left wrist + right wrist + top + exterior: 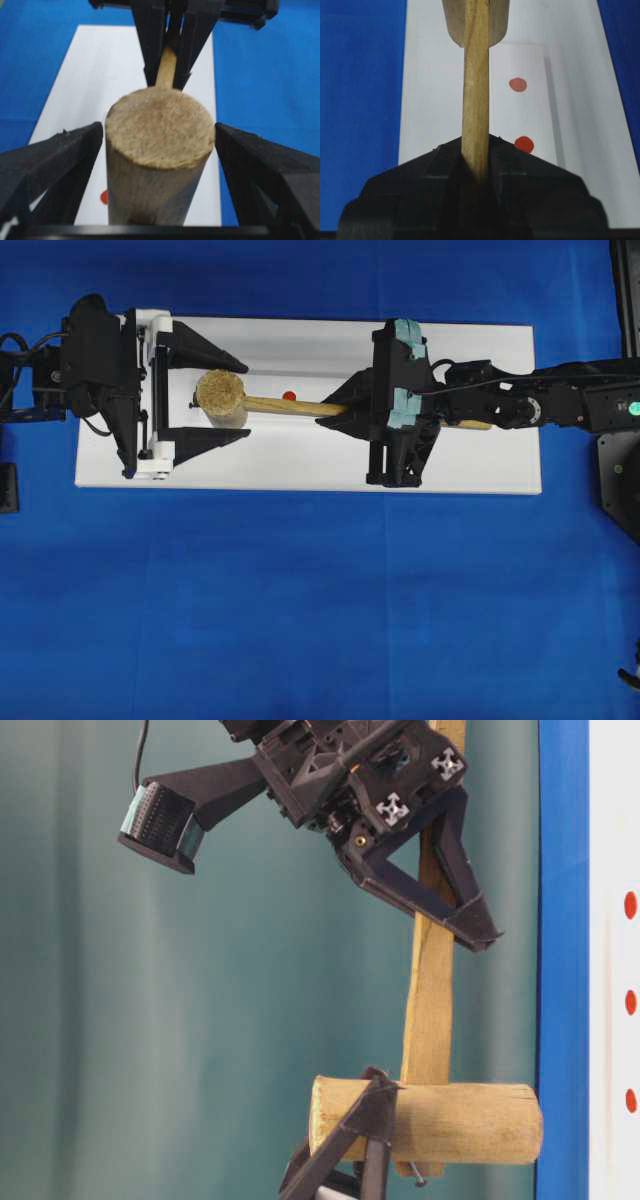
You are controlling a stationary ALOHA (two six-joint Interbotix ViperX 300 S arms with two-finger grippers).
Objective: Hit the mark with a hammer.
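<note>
— What do you have from above?

— I see the hammer (262, 403) held above the white block (300, 465) on the blue bench (300, 620). My right claw (352, 408) is clamped on its handle. My left claw (215, 400) stands spread, a finger on each side of the head.

— Any dots?

— I make out one red dot (289, 395), just beside the handle.

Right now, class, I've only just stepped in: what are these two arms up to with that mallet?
The right tool is shut on the hammer, gripping its thin handle and holding it above the white block. The left tool stands open, one finger on each side of the mallet head, not gripping it. Red dots show on the block, one beside the handle. In the table-level view the head hangs short of the block.
</note>
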